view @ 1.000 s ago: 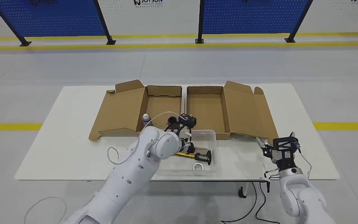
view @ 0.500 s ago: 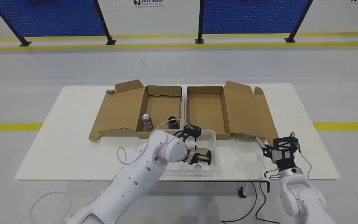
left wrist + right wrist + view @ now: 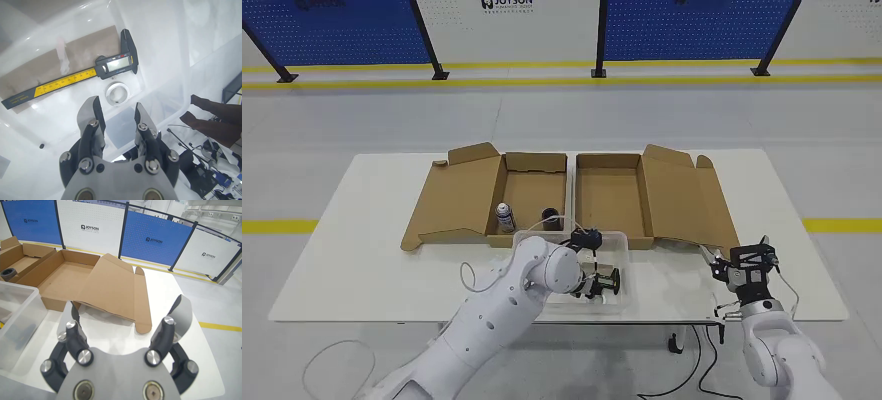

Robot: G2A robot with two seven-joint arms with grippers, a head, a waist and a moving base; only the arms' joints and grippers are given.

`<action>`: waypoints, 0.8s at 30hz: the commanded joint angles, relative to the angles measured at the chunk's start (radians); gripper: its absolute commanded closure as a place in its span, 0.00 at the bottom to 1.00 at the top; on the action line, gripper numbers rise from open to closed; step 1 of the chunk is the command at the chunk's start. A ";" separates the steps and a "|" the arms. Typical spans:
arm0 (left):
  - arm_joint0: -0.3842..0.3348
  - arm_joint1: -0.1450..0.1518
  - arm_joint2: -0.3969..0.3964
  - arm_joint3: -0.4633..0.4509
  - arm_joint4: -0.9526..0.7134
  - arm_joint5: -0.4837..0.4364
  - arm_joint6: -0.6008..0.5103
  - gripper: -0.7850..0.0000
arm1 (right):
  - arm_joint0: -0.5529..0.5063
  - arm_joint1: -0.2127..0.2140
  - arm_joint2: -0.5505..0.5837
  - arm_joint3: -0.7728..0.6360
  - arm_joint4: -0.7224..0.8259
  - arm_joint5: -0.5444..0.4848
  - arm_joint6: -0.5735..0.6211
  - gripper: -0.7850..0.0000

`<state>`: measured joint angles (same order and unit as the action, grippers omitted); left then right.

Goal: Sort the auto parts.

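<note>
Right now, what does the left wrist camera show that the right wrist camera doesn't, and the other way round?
Left wrist view: the open left gripper inside the bin, a silver ring just ahead of its fingertips, and a digital caliper with a yellow scale lying beyond the ring.
Right wrist view: the open right gripper over the white table, the near cardboard box, and a dark cylindrical part in the far cardboard box.
Both: the clear plastic bin.

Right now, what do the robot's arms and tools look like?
The left arm and right arm have glossy white rounded shells; a thin pale cable loops beside the left one. The left tool and right tool each have a silver plate, black links with round bolts, and curved silver fingers with black ribbed pads.
</note>
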<state>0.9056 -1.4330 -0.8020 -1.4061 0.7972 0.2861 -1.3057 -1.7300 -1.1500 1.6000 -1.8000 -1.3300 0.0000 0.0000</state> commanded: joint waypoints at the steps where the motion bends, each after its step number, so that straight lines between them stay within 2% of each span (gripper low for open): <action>1: -0.002 -0.002 0.008 0.013 0.006 0.006 0.004 0.57 | 0.000 0.000 0.000 0.000 0.000 0.000 0.000 0.00; 12: -0.019 -0.016 0.040 0.068 -0.001 0.030 0.011 0.56 | 0.000 0.000 0.000 0.000 0.000 0.000 0.000 0.00; 24: -0.045 -0.032 0.075 0.119 -0.005 0.031 0.010 0.59 | 0.000 0.000 0.000 0.000 0.000 0.000 0.000 0.00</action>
<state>0.8623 -1.4635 -0.7305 -1.2910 0.7916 0.3174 -1.2951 -1.7300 -1.1500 1.6000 -1.8000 -1.3300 0.0000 0.0000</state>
